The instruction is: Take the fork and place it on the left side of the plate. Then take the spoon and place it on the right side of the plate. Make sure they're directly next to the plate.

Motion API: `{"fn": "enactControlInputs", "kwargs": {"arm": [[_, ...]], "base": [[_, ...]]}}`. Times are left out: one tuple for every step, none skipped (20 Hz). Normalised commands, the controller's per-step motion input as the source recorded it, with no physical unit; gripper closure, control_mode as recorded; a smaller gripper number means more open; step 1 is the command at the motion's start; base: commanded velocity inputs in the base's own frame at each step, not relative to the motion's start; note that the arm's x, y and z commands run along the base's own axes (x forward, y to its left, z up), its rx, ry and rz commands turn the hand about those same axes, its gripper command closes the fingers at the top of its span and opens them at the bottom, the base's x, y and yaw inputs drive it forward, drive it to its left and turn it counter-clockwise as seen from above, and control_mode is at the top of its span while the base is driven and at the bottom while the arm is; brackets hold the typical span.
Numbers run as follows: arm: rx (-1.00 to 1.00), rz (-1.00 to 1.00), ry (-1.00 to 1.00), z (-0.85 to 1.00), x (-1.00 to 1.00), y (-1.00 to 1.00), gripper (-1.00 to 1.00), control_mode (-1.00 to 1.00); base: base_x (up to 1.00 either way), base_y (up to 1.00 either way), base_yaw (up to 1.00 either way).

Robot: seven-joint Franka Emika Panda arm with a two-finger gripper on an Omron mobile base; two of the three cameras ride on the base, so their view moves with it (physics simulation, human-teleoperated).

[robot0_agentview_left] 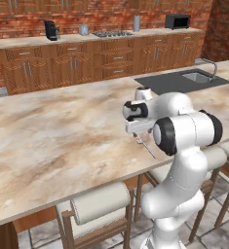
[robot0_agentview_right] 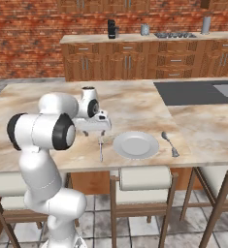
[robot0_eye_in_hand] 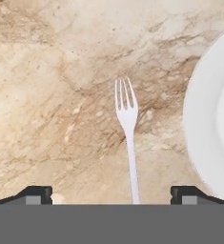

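Fingers (robot0_eye_in_hand: 111,195) spread wide, holding nothing, hanging just above fork (robot0_eye_in_hand: 127,128). Fork flat on counter (robot0_eye_in_hand: 46,95), just left of plate (robot0_eye_in_hand: 206,119), handle toward stools, so likely placed already. Spoon (robot0_agentview_right: 169,144) on right of plate, close but apart.

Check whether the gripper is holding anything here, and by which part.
Nothing is held. The gripper is open above the fork, which lies on the counter beside the plate.

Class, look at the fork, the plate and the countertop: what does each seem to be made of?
Fork: plain white and matte, likely plastic. Plate: smooth pale white, possibly ceramic. Countertop: veined beige-brown pattern, looks like polished marble or stone.
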Motion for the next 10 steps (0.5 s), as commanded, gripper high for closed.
{"fn": "enactControlInputs", "kwargs": {"arm": [[-0.02, -0.08, -0.07, 0.58, -0.34, 0.0, -1.0, -1.0], [-0.02, -0.08, -0.07, 0.57, -0.34, 0.0, -1.0, -1.0], [-0.02, -0.08, -0.06, 0.54, -0.36, 0.0, -1.0, -1.0], [-0.02, -0.08, -0.06, 0.51, -0.38, 0.0, -1.0, -1.0], [-0.02, -0.07, -0.08, 0.53, -0.4, 0.0, -1.0, -1.0], [-0.02, -0.07, -0.09, 0.5, -0.45, 0.0, -1.0, -1.0], [-0.01, -0.06, -0.09, 0.47, -0.49, 0.0, -1.0, -1.0], [-0.01, -0.06, -0.1, 0.44, -0.55, 0.0, -1.0, -1.0], [0.0, -0.07, -0.09, 0.38, -0.59, 0.0, -1.0, -1.0], [0.0, -0.07, -0.11, 0.34, -0.63, 0.0, -1.0, -1.0]], "base": [[0.0, 0.0, 0.0], [0.0, 0.0, 0.0], [0.0, 0.0, 0.0], [0.0, 0.0, 0.0], [0.0, 0.0, 0.0], [0.0, 0.0, 0.0], [0.0, 0.0, 0.0], [0.0, 0.0, 0.0], [0.0, 0.0, 0.0], [0.0, 0.0, 0.0]]}}
